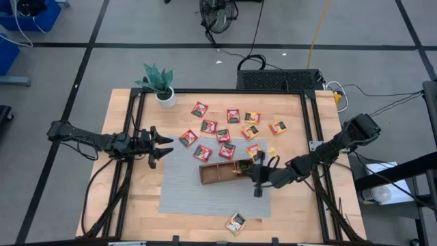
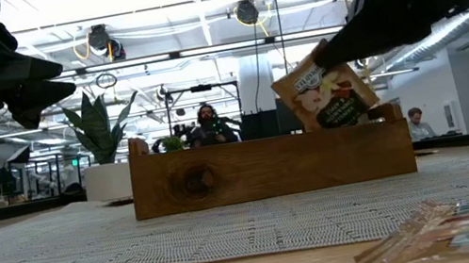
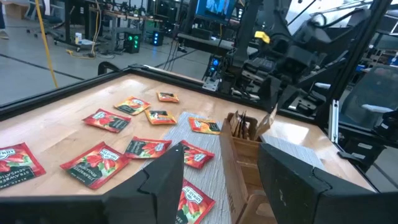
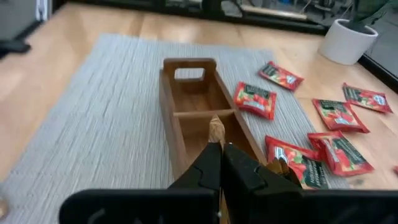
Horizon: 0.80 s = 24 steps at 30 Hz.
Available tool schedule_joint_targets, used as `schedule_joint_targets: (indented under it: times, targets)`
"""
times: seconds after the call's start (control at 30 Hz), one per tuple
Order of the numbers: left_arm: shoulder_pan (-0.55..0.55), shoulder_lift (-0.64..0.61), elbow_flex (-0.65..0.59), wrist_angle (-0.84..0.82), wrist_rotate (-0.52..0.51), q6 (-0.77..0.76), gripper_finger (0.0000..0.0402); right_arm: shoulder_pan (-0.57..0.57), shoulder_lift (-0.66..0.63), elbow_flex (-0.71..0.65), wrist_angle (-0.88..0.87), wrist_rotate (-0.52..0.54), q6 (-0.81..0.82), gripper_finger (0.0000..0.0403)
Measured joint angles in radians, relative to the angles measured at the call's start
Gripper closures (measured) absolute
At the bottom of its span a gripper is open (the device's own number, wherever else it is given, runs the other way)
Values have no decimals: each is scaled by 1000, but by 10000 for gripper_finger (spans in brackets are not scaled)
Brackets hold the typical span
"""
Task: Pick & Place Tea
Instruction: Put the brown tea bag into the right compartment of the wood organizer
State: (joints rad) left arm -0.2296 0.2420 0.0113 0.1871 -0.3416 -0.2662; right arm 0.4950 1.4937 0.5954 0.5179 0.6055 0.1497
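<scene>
Barely started: one sachet going in, most still loose

Table [image 1: 136, 205] first: a grey mat [image 1: 184, 191] lies in the middle, with the wooden tray [image 1: 215, 173] on it. The tray has three compartments. In the right wrist view the far two look empty; the near one is partly hidden by the fingers, though the left wrist view shows what look like a few sachets standing in that end, so some placing may be done. I can't count them.

Right gripper [image 4: 219, 163] sits over the near end of the tray, fingers pinched tight on a sachet [image 2: 325, 88]. The low view shows that sachet tilted, hanging at the tray's top edge and not yet dropped in. My read: this is a fresh grip, not yet the release.

Left gripper [image 1: 162, 146] hovers above the mat's left edge, well apart from the tray, fingers spread and holding nothing; it waits.

Left to do is most of the job. About a dozen loose sachets [image 1: 223, 134] lie scattered on mat and wood beyond the tray, mostly red, with a few orange-yellow ones [image 1: 277, 127] toward the right. One stray sachet [image 1: 235, 222] lies alone near the front edge, off the mat. A potted plant [image 1: 162, 85] stands at the back left corner, out of the way.
</scene>
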Motion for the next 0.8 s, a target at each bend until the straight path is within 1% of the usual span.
schedule_joint_targets:
  times: [0.17, 0.3, 0.43, 0.6, 0.8]
  targets:
    - [0, 0, 0, 0, 0, 0, 197, 0, 0, -92, 149, 6, 49, 403]
    - [0, 0, 0, 0, 0, 0, 197, 11, 0, -150, 208, 78, 63, 403]
    - [0, 0, 0, 0, 0, 0, 197, 11, 0, -193, 276, 78, 74, 403]
    - [0, 0, 0, 0, 0, 0, 197, 11, 0, -214, 321, 73, 61, 403]
    - [0, 0, 0, 0, 0, 0, 197, 11, 0, -215, 332, 71, 55, 403]
